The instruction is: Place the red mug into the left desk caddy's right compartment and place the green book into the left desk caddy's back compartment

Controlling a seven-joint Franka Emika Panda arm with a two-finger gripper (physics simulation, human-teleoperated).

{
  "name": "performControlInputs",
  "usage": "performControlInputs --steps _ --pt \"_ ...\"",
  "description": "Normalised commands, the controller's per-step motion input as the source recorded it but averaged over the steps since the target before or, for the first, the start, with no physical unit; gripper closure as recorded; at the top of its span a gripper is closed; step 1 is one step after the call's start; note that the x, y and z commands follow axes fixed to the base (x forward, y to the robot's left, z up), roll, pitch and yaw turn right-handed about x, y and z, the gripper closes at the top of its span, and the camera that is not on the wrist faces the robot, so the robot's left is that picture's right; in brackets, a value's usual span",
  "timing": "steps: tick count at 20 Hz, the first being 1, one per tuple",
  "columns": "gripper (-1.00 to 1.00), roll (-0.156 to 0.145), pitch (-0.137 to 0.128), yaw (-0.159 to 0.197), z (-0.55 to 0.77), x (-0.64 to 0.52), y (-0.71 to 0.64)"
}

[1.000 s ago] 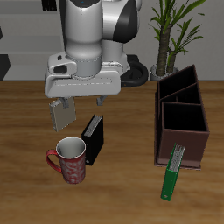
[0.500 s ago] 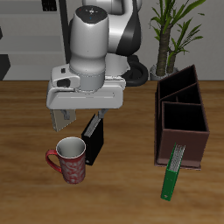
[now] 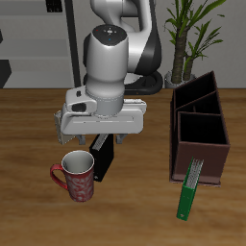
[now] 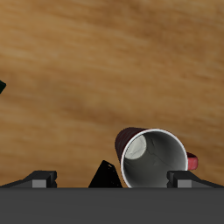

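End effector (image 3: 85,144): above the red mug, clear of it; fingers spread wide, nothing held.
Red mug (image 3: 78,176): upright on the counter (image 3: 135,207) near its front edge, white inside showing, handle on the side away from the caddy.
Black book (image 3: 104,158): standing just beside the mug, farther back.
Green book (image 3: 190,188): standing just in front of the near end of the left desk caddy (image 3: 199,130).
Wrist view: mug rim (image 4: 156,159) open to the camera, between the finger tips (image 4: 39,178).
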Motion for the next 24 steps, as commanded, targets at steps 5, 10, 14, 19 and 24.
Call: performControlInputs --steps 5,10,14,19,24 --pt "-1.00 -0.009 -0.047 -0.073 -0.14 -0.03 -0.04" --pt "-1.00 0.005 0.011 -0.089 -0.29 0.01 -0.12" --pt "-1.00 0.010 -0.037 -0.105 -0.13 -0.08 -0.05" --pt "-1.00 0.012 -0.042 -0.060 -0.18 -0.05 -0.05" --pt "-1.00 0.000 -0.027 -0.017 -0.13 -0.04 -0.01"
